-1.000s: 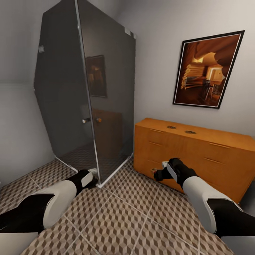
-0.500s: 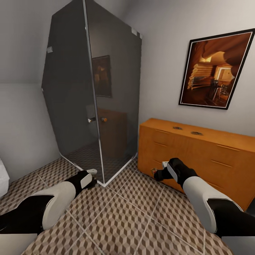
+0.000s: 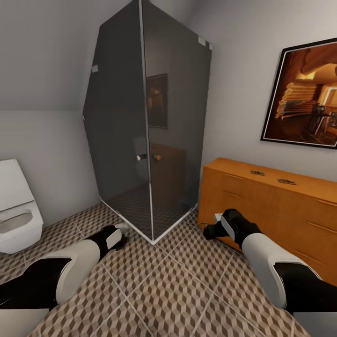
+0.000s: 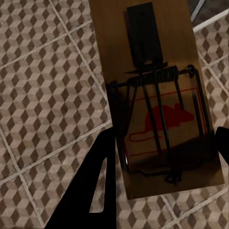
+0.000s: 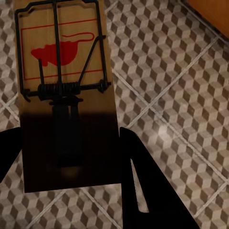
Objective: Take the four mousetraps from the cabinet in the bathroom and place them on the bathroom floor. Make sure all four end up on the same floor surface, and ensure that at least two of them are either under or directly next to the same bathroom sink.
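White toilet (image 3: 16, 213) newly visible; each end effector (image 4: 162, 143) (image 5: 71, 143) grips a mousetrap (image 4: 157, 95) (image 5: 64, 86).

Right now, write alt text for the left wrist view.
A wooden mousetrap with a red mouse print and black wire spring is held between the left claw's dark fingers, above the cube-patterned bathroom floor.
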